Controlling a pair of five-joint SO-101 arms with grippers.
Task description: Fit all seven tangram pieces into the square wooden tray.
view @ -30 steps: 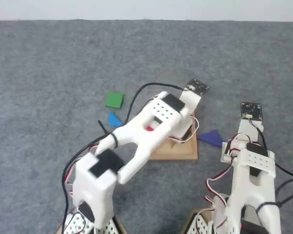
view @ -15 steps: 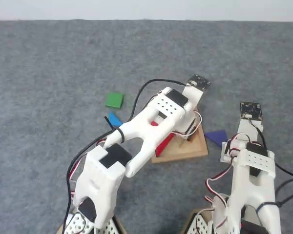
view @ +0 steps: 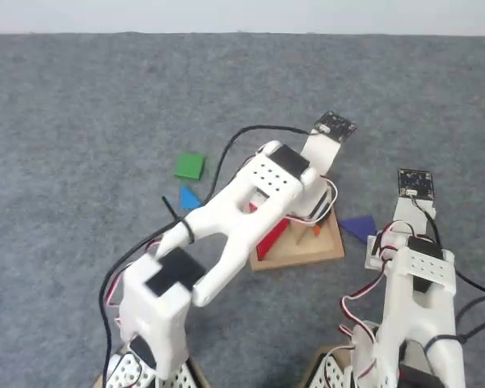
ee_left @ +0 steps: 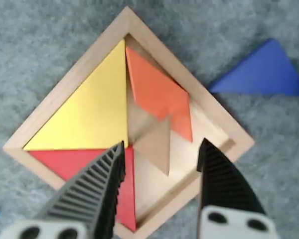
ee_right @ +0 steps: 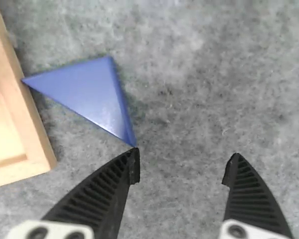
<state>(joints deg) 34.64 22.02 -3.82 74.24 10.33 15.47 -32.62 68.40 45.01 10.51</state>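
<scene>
The square wooden tray (ee_left: 70,82) lies under my left gripper (ee_left: 162,149), which hovers open above it with nothing between its fingers. Inside the tray are a large yellow triangle (ee_left: 84,112), a red triangle (ee_left: 84,162) and an orange parallelogram (ee_left: 159,92); a small wood-coloured triangle lies against the orange piece. A dark blue triangle (ee_right: 89,92) rests on the carpet just off the tray's edge (ee_right: 15,114). My right gripper (ee_right: 183,159) is open above the carpet beside that triangle. In the high view a green square (view: 189,166) and a small light blue triangle (view: 189,198) lie left of the tray (view: 327,242).
Everything sits on grey carpet (view: 81,121). The left arm (view: 226,226) stretches across the tray and hides much of it from above. The right arm (view: 412,275) stands by the dark blue triangle (view: 358,226).
The tray has slid and turned a little toward the dark blue triangle, and the red piece in it now shows from above. The left arm shifted over the tray; the right arm kept still.
</scene>
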